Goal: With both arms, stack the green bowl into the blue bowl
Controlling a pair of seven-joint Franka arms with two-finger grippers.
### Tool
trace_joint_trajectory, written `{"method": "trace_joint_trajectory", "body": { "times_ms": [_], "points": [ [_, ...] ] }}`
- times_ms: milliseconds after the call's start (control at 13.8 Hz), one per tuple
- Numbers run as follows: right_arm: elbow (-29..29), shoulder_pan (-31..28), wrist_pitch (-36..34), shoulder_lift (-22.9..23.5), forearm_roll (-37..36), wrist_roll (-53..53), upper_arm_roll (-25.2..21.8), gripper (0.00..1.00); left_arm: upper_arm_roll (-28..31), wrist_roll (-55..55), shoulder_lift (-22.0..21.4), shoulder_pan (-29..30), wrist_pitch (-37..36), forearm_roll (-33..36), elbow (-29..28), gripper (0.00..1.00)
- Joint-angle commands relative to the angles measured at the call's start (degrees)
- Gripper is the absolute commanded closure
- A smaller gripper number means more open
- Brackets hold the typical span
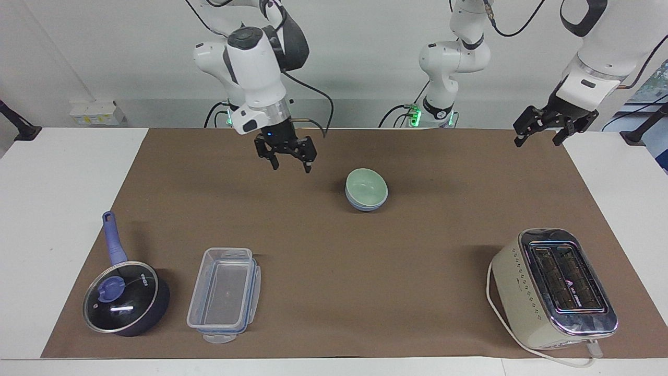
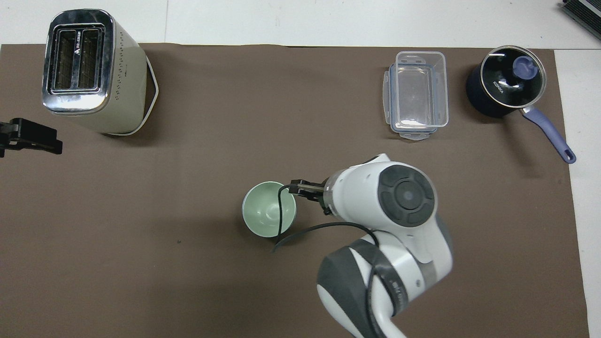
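The pale green bowl [image 1: 366,187] sits nested in the light blue bowl [image 1: 365,206] at the middle of the brown mat. Only the blue bowl's lower wall shows under it. In the overhead view the green bowl [image 2: 265,213] covers the blue one. My right gripper [image 1: 291,167] hangs open and empty above the mat, off to the side of the bowls toward the right arm's end, touching nothing. One of its fingers [image 2: 303,188] pokes out from under the wrist in the overhead view. My left gripper [image 1: 536,142] waits open in the air over the mat's edge at the left arm's end.
A cream toaster [image 1: 553,287] stands far from the robots at the left arm's end. A clear plastic container [image 1: 224,292] and a dark lidded pot [image 1: 125,297] with a blue handle sit far from the robots toward the right arm's end.
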Motion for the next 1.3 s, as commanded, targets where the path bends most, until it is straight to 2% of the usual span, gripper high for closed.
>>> {"method": "trace_joint_trajectory", "body": {
  "times_ms": [0, 145, 362, 507, 652, 724, 1014, 1231],
  "points": [
    [3.3, -6.7, -5.1, -0.8, -0.9, -6.9, 0.4, 0.00, 0.0, -0.7, -0.9, -0.2, -0.6, 1.3, -0.5, 0.00],
    [7.2, -11.3, -10.0, -0.7, -3.5, -10.0, 0.4, 0.00, 0.0, -0.7, -0.9, -0.2, -0.6, 1.3, -0.5, 0.00],
    [13.8, -14.1, -18.7, 0.2, -7.8, -12.8, 0.5, 0.00, 0.0, -0.7, -0.9, -0.2, -0.6, 1.3, -0.5, 0.00],
    [20.3, -15.0, -25.4, 2.3, -8.1, -14.5, 0.5, 0.00, 0.0, -0.7, -0.9, -0.2, -0.6, 1.3, -0.5, 0.00],
    [26.9, -15.3, -31.5, 6.4, -9.5, -16.3, 0.5, 0.00, 0.0, -0.7, -0.9, -0.2, -0.6, 1.3, -0.5, 0.00],
    [29.8, -15.3, -32.9, 7.8, -10.3, -16.7, 0.9, 0.00, 0.0, -0.7, -0.9, -0.2, -0.6, 1.3, -0.5, 0.00],
    [29.7, -15.3, -32.5, 7.8, -9.7, -18.7, 0.6, 0.00, 0.0, -0.7, -0.9, -0.2, -0.6, 1.3, -0.5, 0.00],
    [25.7, -15.0, -31.9, 5.6, -9.6, -19.0, 0.6, 0.00, 0.0, -0.7, -0.9, -0.2, -0.6, 1.3, -0.5, 0.00]
  ]
}}
